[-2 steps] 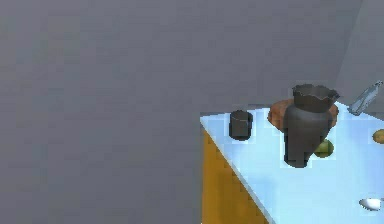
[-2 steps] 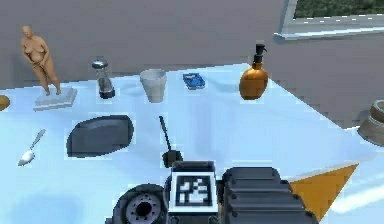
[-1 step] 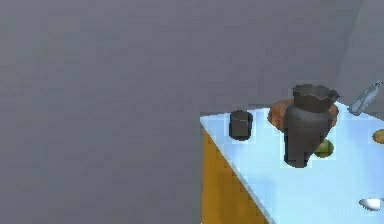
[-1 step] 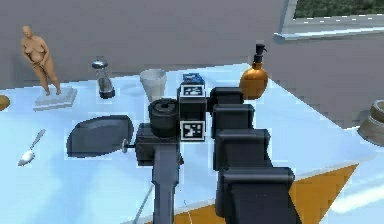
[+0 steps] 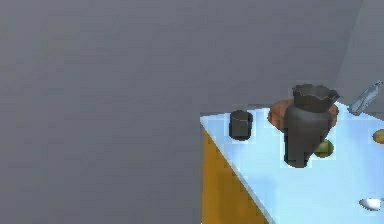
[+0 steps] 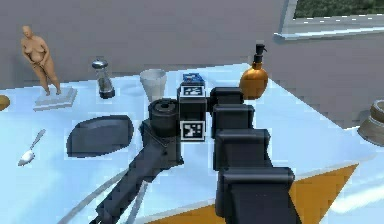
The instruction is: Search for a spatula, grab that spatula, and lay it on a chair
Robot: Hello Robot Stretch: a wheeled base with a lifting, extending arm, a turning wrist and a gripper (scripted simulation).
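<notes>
Arm side view: tool (image 6: 116,197) near dark plate (image 6: 98,136); box (image 6: 192,78) print seemingly illegible.

No legible text, numbers or signs. White marker squares (image 6: 191,130), 10 o'clock of arm bar (image 6: 245,165): black patterns, unreadable.

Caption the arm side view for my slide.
Arm extended over a pale table holding a figurine, spoon, dark plate, cup and orange pump bottle.
</notes>
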